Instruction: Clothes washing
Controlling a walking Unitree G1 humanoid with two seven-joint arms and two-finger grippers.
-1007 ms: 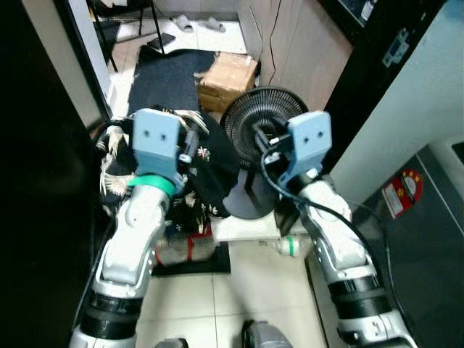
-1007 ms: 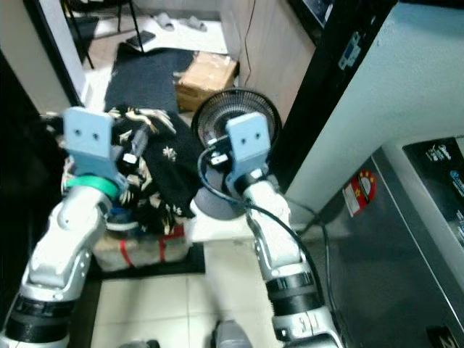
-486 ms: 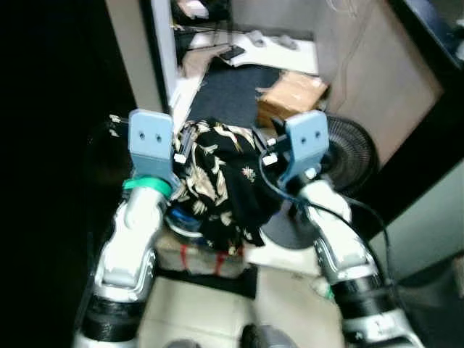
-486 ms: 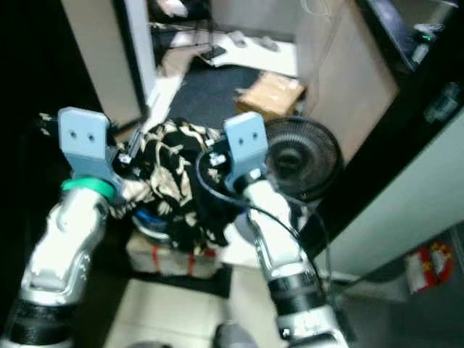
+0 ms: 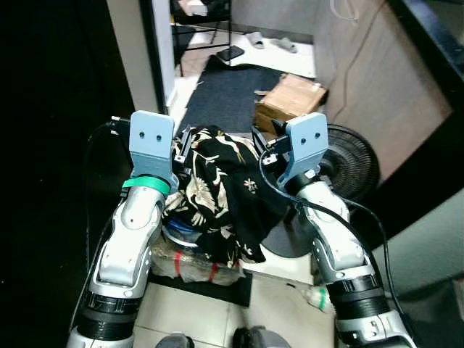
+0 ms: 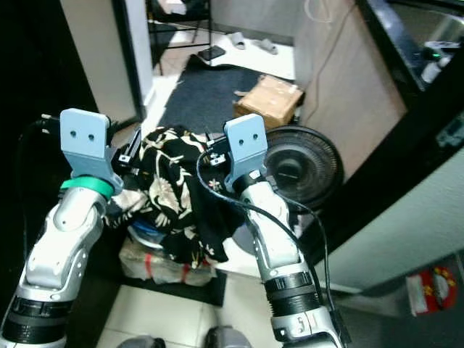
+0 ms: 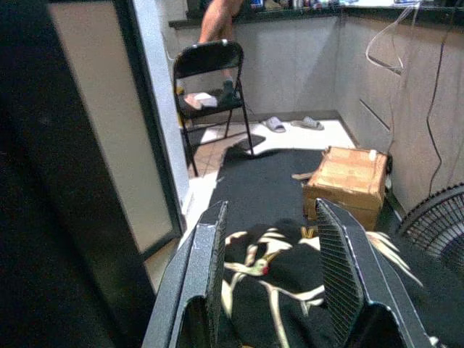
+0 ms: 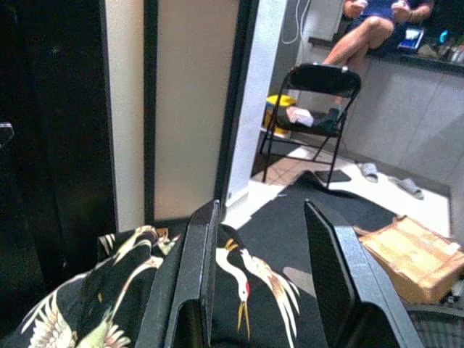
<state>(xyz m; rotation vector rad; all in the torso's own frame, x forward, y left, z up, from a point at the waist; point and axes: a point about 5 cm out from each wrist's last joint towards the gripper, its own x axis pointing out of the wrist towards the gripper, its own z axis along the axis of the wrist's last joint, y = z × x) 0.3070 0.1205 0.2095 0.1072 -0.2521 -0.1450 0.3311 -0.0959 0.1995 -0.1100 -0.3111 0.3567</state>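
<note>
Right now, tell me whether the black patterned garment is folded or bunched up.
Bunched up. The black crane-print garment lies in a crumpled heap between the left gripper and right gripper, hem dangling.

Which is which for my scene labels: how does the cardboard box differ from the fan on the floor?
The cardboard box is brown, blocky and solid; the fan is black, round and an open wire grille. The box lies farther from the robot, at the dark mat's edge; the fan stands nearer, beside the right arm. Both sit by the wall.

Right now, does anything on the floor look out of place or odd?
Yes. A plastic bottle lies on its side on the tiled floor, beside the fan. A phone and slippers also lie loose near the dark mat.
</note>
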